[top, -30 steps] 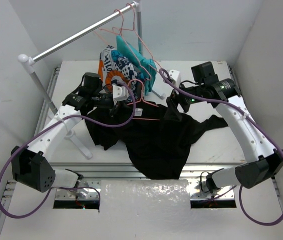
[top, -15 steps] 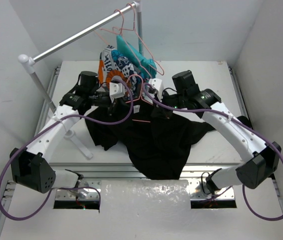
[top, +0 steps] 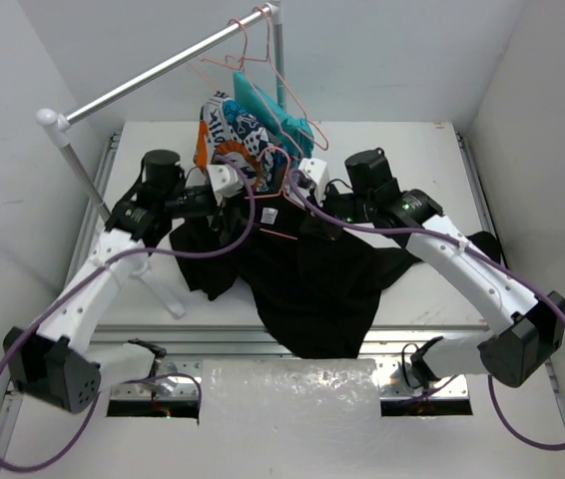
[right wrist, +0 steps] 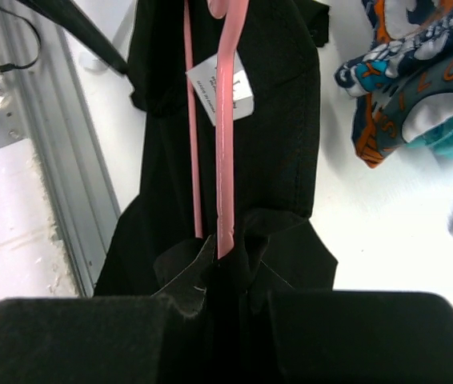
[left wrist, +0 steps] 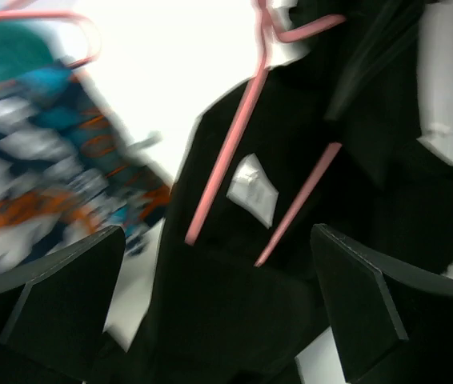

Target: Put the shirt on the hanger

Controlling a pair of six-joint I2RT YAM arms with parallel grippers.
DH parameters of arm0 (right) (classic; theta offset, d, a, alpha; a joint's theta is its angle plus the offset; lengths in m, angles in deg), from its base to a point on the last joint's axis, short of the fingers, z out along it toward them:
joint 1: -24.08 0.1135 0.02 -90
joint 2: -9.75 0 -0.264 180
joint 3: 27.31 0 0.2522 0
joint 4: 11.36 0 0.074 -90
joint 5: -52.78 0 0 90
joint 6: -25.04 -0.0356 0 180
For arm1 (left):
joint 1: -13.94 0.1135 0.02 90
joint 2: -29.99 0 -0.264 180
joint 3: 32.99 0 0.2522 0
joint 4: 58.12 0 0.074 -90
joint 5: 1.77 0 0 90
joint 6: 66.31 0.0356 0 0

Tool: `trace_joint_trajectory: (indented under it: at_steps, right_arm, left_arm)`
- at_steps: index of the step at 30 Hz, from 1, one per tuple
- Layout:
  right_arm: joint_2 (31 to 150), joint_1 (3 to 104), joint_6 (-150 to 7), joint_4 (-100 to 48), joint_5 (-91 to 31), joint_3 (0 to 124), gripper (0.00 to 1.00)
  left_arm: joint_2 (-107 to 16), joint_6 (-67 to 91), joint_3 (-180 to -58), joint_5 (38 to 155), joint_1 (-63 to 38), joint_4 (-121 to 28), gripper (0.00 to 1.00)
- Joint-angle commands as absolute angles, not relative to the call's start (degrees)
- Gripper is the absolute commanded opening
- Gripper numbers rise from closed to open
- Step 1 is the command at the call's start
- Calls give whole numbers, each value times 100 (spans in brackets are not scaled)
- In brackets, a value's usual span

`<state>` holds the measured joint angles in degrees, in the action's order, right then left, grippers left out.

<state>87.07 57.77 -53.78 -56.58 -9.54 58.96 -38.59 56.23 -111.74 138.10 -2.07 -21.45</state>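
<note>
Mid-counter, the black long-sleeved fabric shirt [top: 307,289] lies heaped with the thin salmon-pink wire hanger [right wrist: 225,120] on its collar, its wire running straight out from the right gripper [right wrist: 226,280], clenched on bunched shirt cloth, toward the splayed, empty left gripper [left wrist: 218,304].

The left arm [top: 103,277] and right arm [top: 474,267] are built from white tubular links joined by black cylindrical joint housings. A purple cable [top: 195,251] is routed in loose loops along each arm. The pincer fingers [left wrist: 46,300] are finished in matte black, with flat angular faces.
</note>
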Motion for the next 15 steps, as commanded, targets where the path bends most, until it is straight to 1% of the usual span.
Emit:
trace_joint_trajectory:
  at_steps: [1,4,5,7,8,10,11,15]
  right_arm:
    - [8753,5958,-5617,-5184,-1339,6142,0]
    - [8963,5976,-5731,-5263,-1463,6370,0]
    - [9016,5976,-5749,-5289,-1507,6501,0]
    - [9183,6002,-5837,-5351,-1612,6651,0]
    - [9236,6020,-5881,-5377,-1621,6835,0]
    - [9438,6107,-6056,-5508,-1621,7316,0]
    - [9526,6169,-6092,-5509,-1647,7320,0]
    - [10167,6555,-6415,-6157,-1832,9004,0]
  left_arm:
    - [-2840,4718,-10531,12319,-153,-3580,100]
    - [-2048,4147,-9907,11437,-153,-4765,99]
    - [-1907,4049,-9844,10973,-162,-4883,100]
    - [-1608,3873,-9791,10531,-162,-4902,100]
    - [-1528,3646,-9764,10059,-162,-4859,100]
    - [-1256,3617,-9625,9704,-162,-4709,99]
    - [-1151,3635,-9536,9624,-162,-4709,100]
    - [-422,3652,-9123,9334,-162,-4893,100]
